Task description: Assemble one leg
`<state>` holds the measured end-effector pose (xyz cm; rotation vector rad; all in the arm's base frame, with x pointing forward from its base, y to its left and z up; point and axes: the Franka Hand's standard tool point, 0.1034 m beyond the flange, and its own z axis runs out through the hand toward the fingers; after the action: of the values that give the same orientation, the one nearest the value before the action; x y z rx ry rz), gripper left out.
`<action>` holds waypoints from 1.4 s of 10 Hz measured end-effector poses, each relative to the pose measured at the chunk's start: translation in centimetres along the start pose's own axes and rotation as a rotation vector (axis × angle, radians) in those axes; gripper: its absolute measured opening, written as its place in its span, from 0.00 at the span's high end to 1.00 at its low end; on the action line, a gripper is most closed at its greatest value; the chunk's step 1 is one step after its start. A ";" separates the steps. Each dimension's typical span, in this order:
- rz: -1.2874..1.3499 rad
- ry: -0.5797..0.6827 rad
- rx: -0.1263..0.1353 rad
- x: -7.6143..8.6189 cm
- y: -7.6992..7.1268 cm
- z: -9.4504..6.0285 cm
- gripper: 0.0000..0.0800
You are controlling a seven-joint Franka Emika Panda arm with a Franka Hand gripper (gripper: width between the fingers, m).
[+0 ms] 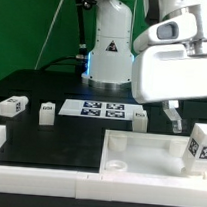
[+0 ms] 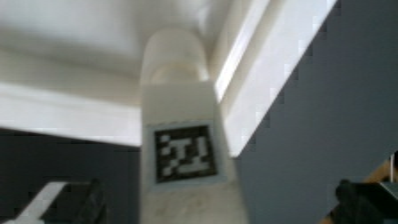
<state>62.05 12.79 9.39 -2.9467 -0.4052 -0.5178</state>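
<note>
In the exterior view I see only one finger (image 1: 175, 118) of the gripper (image 1: 173, 121). The arm's white casing (image 1: 170, 56) covers the rest and runs off the frame. In the wrist view both fingertips (image 2: 50, 203) are cut by the picture's edge. The leg (image 2: 182, 110) between them is blurred, but its tag (image 2: 183, 156) pattern is clearly visible. I cannot tell what its far end rests on.

In the exterior view, three legs lie in a row on the bench (image 1: 59, 134) across mid-frame: the far-left leg (image 1: 13, 106), the second leg (image 1: 47, 110) just left of the marker board (image 1: 103, 111), and the third leg (image 1: 139, 118) just right of it. The tray-like piece (image 1: 138, 154) fills the lower right, with the fourth leg (image 1: 201, 146) tilted at its right end.
</note>
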 end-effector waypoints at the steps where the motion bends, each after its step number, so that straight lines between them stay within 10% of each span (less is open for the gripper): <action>1: 0.016 -0.110 0.030 0.1 -0.5 -0.2 0.19; 6: 0.084 -0.579 0.080 -0.5 0.0 -0.4 0.19; 14: 0.084 -0.505 0.012 1.5 1.2 0.2 0.19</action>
<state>63.85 12.05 9.65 -3.0376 -0.3230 0.2478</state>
